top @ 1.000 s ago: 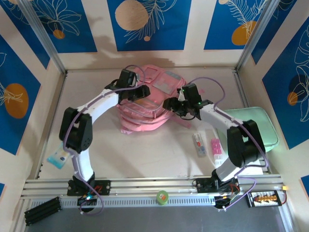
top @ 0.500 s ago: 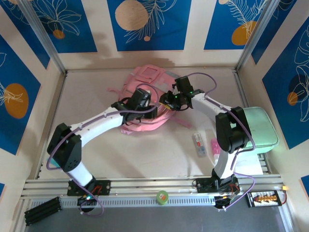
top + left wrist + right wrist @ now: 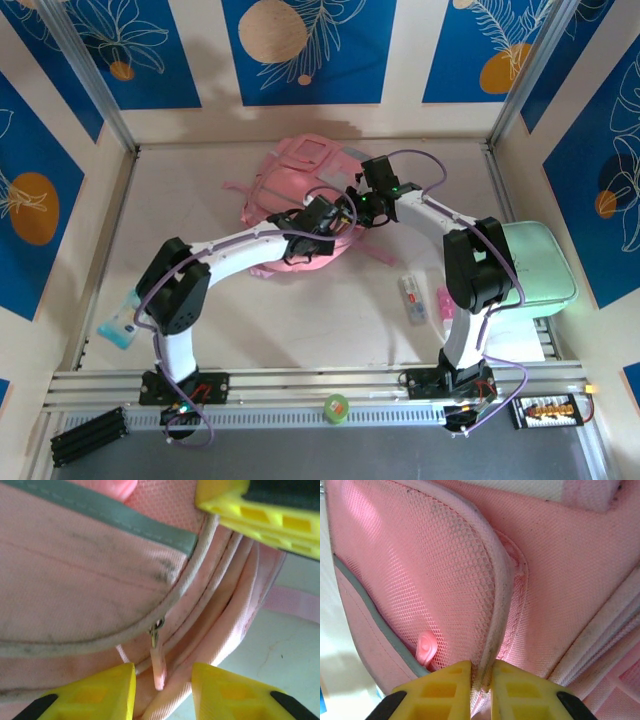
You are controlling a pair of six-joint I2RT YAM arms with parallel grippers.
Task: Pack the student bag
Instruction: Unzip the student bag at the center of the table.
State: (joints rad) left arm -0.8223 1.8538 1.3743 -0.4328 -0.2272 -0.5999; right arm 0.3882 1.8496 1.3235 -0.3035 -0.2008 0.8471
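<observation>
1. Showing the bag (image 3: 290, 180) lying flat toward the far middle of the table (image 3: 200, 290), with both arms reaching onto its near right edge
2. Right gripper (image 3: 481, 667): jaws pinched tight on the pale piping (image 3: 496, 595) that borders the bag's mesh pocket (image 3: 420, 570); this grip probably steadies the fabric
3. Left gripper (image 3: 163, 672): jaws narrow but parted, one finger on either side of the zip pull (image 3: 158, 667); the pull hangs in the gap and is not clamped
4. Zip: the pull's slider sits on the curved seam under the front panel, and no gap in the teeth shows beside it; whether a compartment is open elsewhere on the bag cannot be told
5. Loose items, all outside the bag: a white pack (image 3: 411, 298) and a pink pack (image 3: 447, 302) lie side by side near the right arm, a blue packet (image 3: 120, 326) lies by the left arm, and a green case (image 3: 540, 262) lies at the table's right edge
6. Progress, as a judgement: early, at the opening step, with nothing seen inside the bag. What seems left is closing on the pull, running the zip open against the right-hand hold, loading the loose items and zipping shut
</observation>
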